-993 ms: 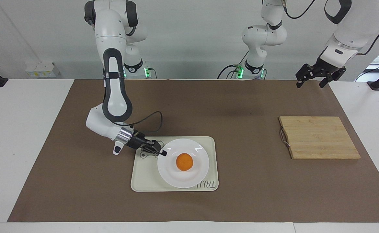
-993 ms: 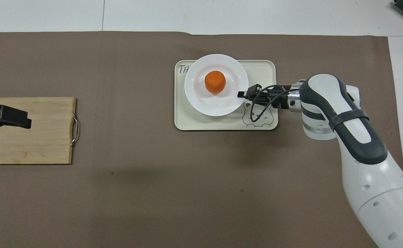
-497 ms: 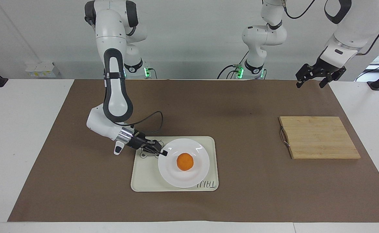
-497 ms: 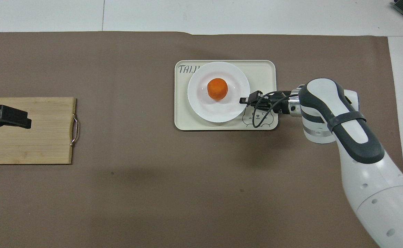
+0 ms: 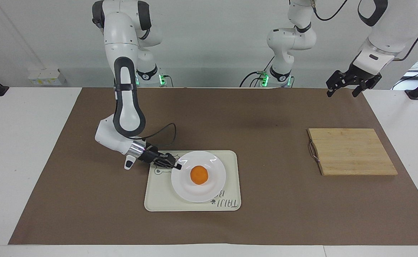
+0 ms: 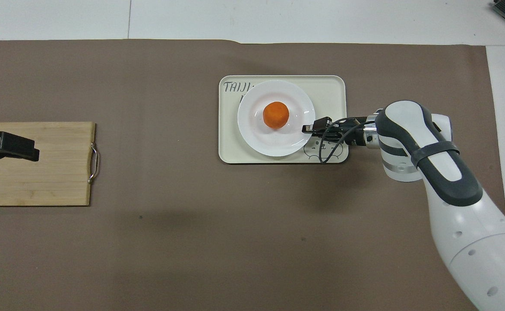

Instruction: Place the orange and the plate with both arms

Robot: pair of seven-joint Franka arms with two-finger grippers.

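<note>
Small round bright-orange fruit (image 5: 199,175) sitting in the middle of the round glossy white plate (image 5: 209,189), plate lying on the cream rectangular bear-print tray (image 5: 155,200). Right arm's black gripper (image 5: 175,165) low at the plate's rim, at the edge toward that arm's end of the table; fingertips at the rim, but pinching or just let go: cannot tell. Left arm's black gripper (image 5: 342,91) waiting, jaws spread, empty, raised above the brown table cover (image 5: 266,221) by the pale bamboo cutting board (image 5: 352,151), well apart from the plate. Judged nearly finished: orange on plate, plate on tray. Left to do, probably: freeing the rim and drawing the right arm away.
</note>
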